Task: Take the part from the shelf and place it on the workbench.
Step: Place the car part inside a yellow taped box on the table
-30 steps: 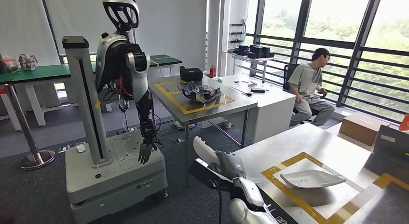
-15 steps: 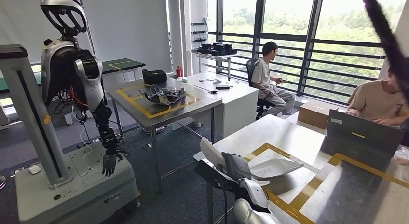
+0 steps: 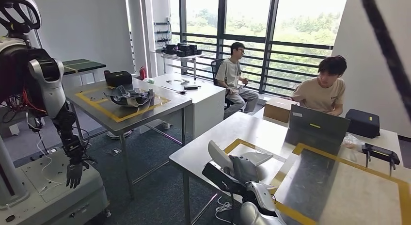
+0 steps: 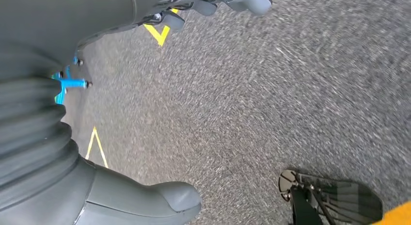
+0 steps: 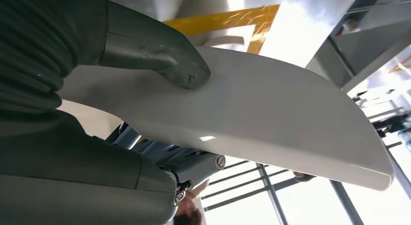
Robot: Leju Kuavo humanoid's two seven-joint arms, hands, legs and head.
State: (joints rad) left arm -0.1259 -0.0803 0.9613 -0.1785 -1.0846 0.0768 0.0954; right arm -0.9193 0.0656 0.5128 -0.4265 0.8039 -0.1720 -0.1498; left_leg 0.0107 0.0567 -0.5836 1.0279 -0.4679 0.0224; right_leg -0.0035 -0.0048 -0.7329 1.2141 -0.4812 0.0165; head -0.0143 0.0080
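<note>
The right hand (image 3: pixel 241 168) holds the white part (image 5: pixel 271 123), thumb (image 5: pixel 184 70) pressing on one face and the dark fingers under the other. In the head view the part (image 3: pixel 254 158) hangs above the tabletop (image 3: pixel 213 140), at its yellow tape frame (image 3: pixel 231 145). The left hand (image 4: pixel 203 4) holds nothing, fingers loosely curled, above grey carpet (image 4: pixel 271 99).

Silver arm; grey ribbed wrist cover (image 5: pixel 29 50); thick grey thumb (image 5: pixel 160 55); fingers apparently darker.

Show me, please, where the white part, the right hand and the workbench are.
white part (image 5: pixel 271 113): right wrist view, its broad face.
right hand (image 3: pixel 242 168): head view, its grey back.
workbench (image 3: pixel 218 137): head view, bare metal top.
</note>
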